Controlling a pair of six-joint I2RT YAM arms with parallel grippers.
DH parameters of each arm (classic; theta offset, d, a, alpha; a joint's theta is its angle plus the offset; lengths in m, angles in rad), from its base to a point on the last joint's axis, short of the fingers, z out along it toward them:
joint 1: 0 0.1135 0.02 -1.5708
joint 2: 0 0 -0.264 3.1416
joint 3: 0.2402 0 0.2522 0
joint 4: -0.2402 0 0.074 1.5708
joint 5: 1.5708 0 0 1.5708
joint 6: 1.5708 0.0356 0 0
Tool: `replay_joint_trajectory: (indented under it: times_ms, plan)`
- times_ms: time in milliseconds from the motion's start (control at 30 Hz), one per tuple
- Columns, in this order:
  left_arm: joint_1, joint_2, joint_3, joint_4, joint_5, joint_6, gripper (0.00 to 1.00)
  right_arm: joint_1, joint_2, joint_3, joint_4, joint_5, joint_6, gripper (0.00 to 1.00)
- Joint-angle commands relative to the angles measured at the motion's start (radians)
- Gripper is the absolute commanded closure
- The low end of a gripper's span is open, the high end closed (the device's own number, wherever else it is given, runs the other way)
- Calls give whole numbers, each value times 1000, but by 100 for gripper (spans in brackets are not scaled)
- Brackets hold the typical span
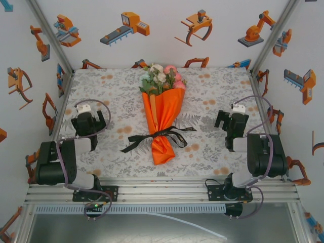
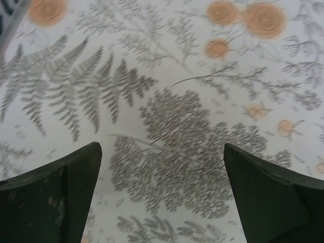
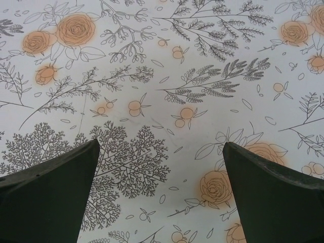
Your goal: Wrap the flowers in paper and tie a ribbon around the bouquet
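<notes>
- Bouquet [image 1: 162,121] lies flat in the middle of the surface [image 1: 217,91], between the two arms. Its wide end points to the far wall and its pointed end to the arm bases.
- Flowers [image 1: 162,77] — pink, white and pale-green blooms — stick out of the wide far end and rest on the cloth [image 1: 116,96] that covers the surface.
- Paper [image 1: 164,114], bright orange, is wrapped into a cone that narrows toward the near edge. The stems are hidden inside it.
- Ribbon [image 1: 158,135], black and thin, crosses the narrow lower part of the cone. One tail trails down and to the left onto the cloth, and another reaches out to the right. How firmly it is knotted cannot be told.
- Left hand [image 1: 90,123] hangs over the cloth on the left of the bouquet, well apart from it and touching nothing. In the left wrist view, the hand [image 2: 162,152] has its dark fingers [image 2: 61,202] spread wide, with only grey fern print between them.
- Right hand [image 1: 231,121] sits on the right side of the bouquet, about level with the ribbon and also well apart. In the right wrist view, this hand [image 3: 162,152] is spread just as wide — between the fingers [image 3: 273,202] lie grey branches and orange roses of the print, and nothing is gripped.
- Walls [image 1: 152,30] around the surface are white and printed with orange robot arms.
- A metal rail [image 1: 162,191] runs along the near edge, carrying both arm bases.
</notes>
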Motion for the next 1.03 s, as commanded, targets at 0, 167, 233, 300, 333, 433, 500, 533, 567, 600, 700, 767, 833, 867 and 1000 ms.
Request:
replay_joint_trajectory:
  times_ms: [0,167,233,300,333,433,500,533,567,600,700,767,833,867,1000]
  plan:
    - [-12,47,21,112,127,36,3,1,4,-1,57,-6,-11,1]
    - [-14,83,-9,208,160,56,3,0,4,1,57,-14,-13,1]
    - [-16,67,-1,155,154,55,3,1,4,1,57,-14,-13,1]
    - [-27,78,-9,196,140,63,3,1,5,1,57,-15,-13,1]
    - [-31,72,-6,175,136,68,3,1,4,1,57,-14,-13,1]
    - [-30,75,-3,175,145,69,3,-1,4,1,57,-14,-13,1]
    - [-30,70,0,160,145,68,3,0,3,1,57,-14,-14,1]
    - [-30,71,-1,167,145,68,3,0,4,1,57,-15,-15,1]
    - [-30,72,-1,169,145,69,3,0,6,3,56,-20,-15,1]
    - [-30,70,-1,166,145,68,3,0,5,3,55,-28,-19,1]
    - [-30,71,-2,166,144,69,3,0,6,13,41,-59,-36,1]
    - [-30,71,-1,166,146,68,3,6,6,21,23,-55,-39,1]
    - [-30,71,-1,166,145,68,3,6,7,24,22,-56,-38,1]
    - [-30,71,0,166,145,68,3,6,7,23,22,-56,-37,1]
    - [-30,70,-1,166,145,68,3,6,4,6,45,-39,-34,1]
